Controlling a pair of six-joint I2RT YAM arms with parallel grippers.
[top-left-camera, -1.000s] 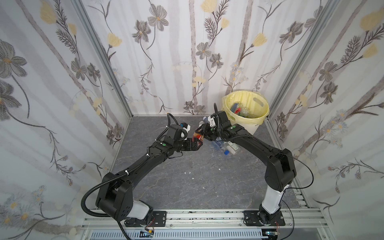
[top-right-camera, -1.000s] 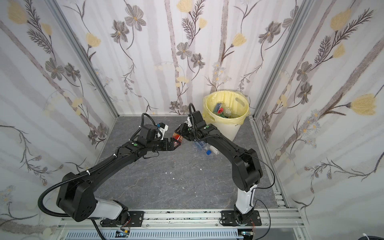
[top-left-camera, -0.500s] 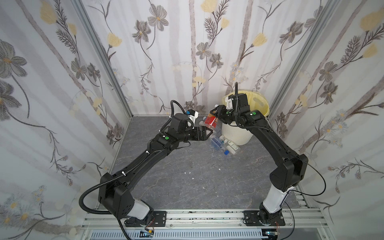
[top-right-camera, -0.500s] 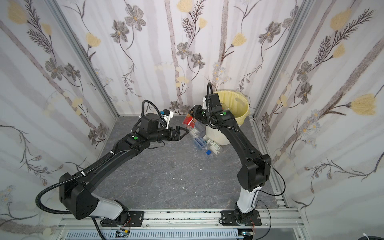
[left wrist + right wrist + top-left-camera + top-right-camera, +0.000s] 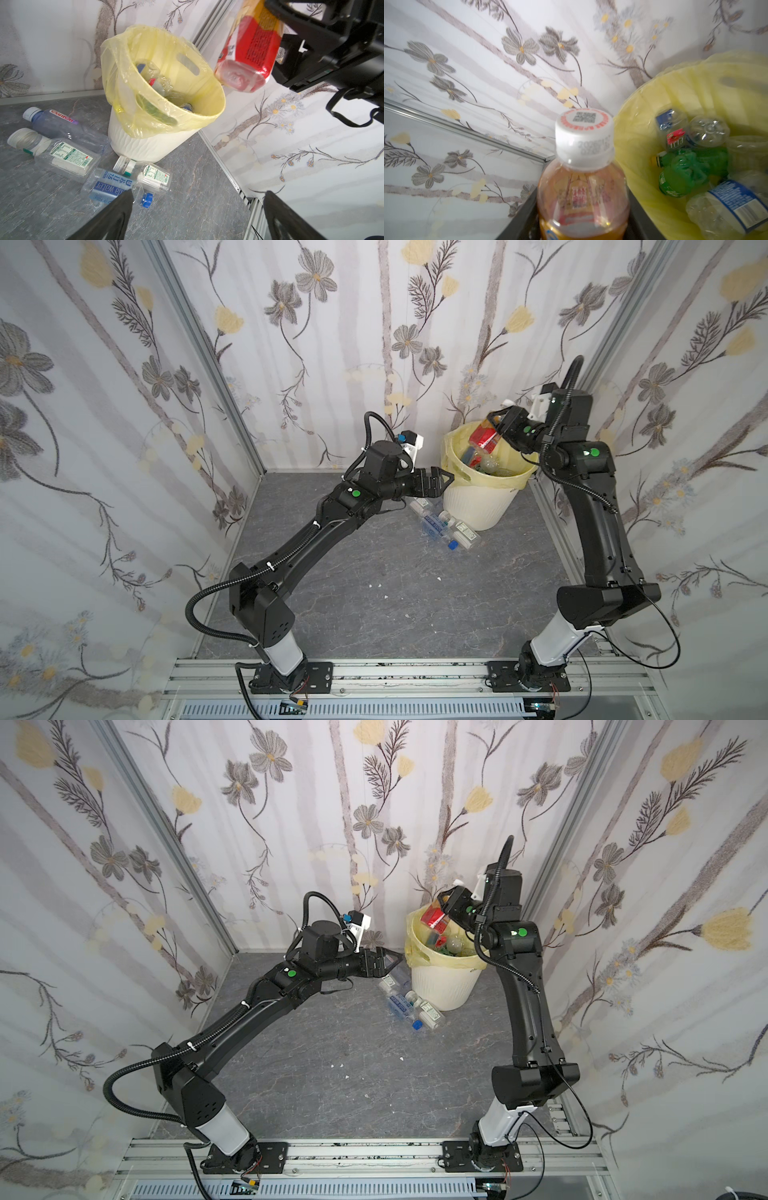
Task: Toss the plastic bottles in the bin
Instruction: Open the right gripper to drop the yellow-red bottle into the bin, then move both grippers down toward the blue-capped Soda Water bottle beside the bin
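An orange-red plastic bottle (image 5: 484,438) (image 5: 434,919) with a white cap (image 5: 584,141) hangs tilted over the rim of the bin (image 5: 478,510) (image 5: 444,990). My right gripper (image 5: 496,425) (image 5: 448,903) (image 5: 582,224) is shut on it. The cream ribbed bin has a pale yellow liner (image 5: 166,52) and holds several bottles, green ones (image 5: 685,172) among them. Several clear bottles (image 5: 444,526) (image 5: 409,1004) (image 5: 110,185) lie on the floor at the bin's foot. My left gripper (image 5: 446,479) (image 5: 397,957) (image 5: 197,199) is open and empty, just left of the bin, above those bottles.
The bin stands in the back right corner, close to the flowered walls (image 5: 374,344) and a metal corner post (image 5: 598,344). Small white crumbs (image 5: 386,596) dot the grey stone floor (image 5: 395,614). An aluminium rail (image 5: 395,672) carries both arm bases.
My right gripper has carried the orange-red bottle up and to the right, from beside the left gripper to over the bin. The left arm has reached right toward the bin, still open.
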